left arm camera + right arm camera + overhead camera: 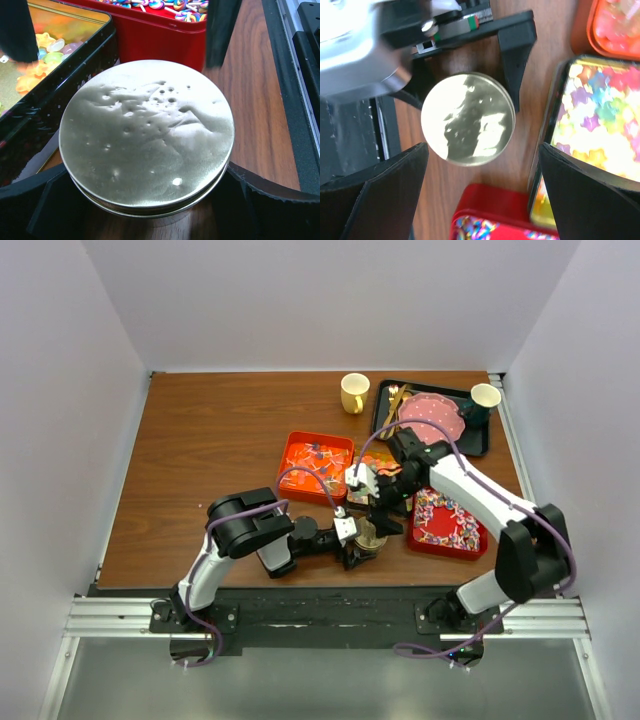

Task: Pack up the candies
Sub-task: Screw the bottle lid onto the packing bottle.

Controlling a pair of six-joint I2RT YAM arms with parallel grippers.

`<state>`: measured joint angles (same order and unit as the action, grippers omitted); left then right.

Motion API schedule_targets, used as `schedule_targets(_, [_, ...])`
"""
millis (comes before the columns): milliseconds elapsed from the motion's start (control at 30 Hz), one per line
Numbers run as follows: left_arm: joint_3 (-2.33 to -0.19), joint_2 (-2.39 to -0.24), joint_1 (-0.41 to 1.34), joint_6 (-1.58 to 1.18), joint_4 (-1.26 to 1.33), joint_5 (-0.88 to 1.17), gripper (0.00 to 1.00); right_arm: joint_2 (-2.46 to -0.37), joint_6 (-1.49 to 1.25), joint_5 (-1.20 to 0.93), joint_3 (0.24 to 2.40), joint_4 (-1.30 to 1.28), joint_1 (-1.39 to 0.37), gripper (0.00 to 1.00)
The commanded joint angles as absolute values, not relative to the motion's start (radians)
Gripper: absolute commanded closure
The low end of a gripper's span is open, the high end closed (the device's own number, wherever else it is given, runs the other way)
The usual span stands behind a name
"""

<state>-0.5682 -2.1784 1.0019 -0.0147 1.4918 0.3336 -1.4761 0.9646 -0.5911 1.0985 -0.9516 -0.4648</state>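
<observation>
Low in the middle of the top view, the left gripper (362,540) is clamped on a round tin (147,135), one finger pressed against each side. The tin stands on the table (200,460) with its dented silver lid on, so I can't see what is inside.

The right gripper (482,155) hangs over the same tin with its fingers spread wide apart, touching nothing.

The candies sit in three open containers around that spot:

- A black tin (65,90), at the left of the left wrist view and just beside the round tin, holds glossy yellow, green and pink gummies (600,110).
- A red tin (160,37), across the top of that view, holds a heap of bright wrapped sweets (175,6). In the top view it lies to the right of centre.
- An orange tin (285,465), left of centre in the top view, holds orange sweets (318,465) scattered over its floor.

Towards the upper right of the top view a yellow mug (354,393) stands on the wood. Beside it is a black tray (475,440) carrying a pink dotted plate (437,415) and a dark cup (484,398).
</observation>
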Motion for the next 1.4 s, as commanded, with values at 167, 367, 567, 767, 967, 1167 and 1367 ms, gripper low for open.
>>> schedule_targets(167, [-0.541, -2.224, 1.0, -0.006, 1.462, 0.318, 1.0, -1.591, 1.123, -0.653, 1.154, -1.003, -0.515, 0.05])
schedule_targets(367, [-0.558, -2.241, 0.982, -0.04, 1.444, 0.296, 1.0, -1.556, 1.131, -0.615, 1.12, -1.038, -0.517, 0.07])
schedule_targets(567, [-0.571, -2.256, 0.956, -0.063, 1.434, 0.285, 1.0, -1.465, 1.108, -0.589, 1.034, -1.051, -0.515, 0.07])
schedule_targets(767, [-0.572, -2.266, 0.946, -0.057, 1.433, 0.273, 1.0, -1.422, 1.072, -0.585, 0.944, -1.066, -0.517, 0.07])
schedule_targets(967, [-0.574, -2.269, 0.945, -0.061, 1.434, 0.288, 1.0, -1.313, 1.054, -0.561, 0.879, -1.155, -0.515, 0.08])
schedule_targets(1167, [-0.581, -2.276, 0.948, -0.077, 1.424, 0.339, 1.0, -1.246, 0.938, -0.564, 0.963, -1.157, -0.428, 0.08])
schedule_targets(1367, [-0.58, -2.276, 0.954, -0.068, 1.427, 0.35, 1.0, -1.39, 0.956, -0.615, 1.117, -1.062, -0.39, 0.08])
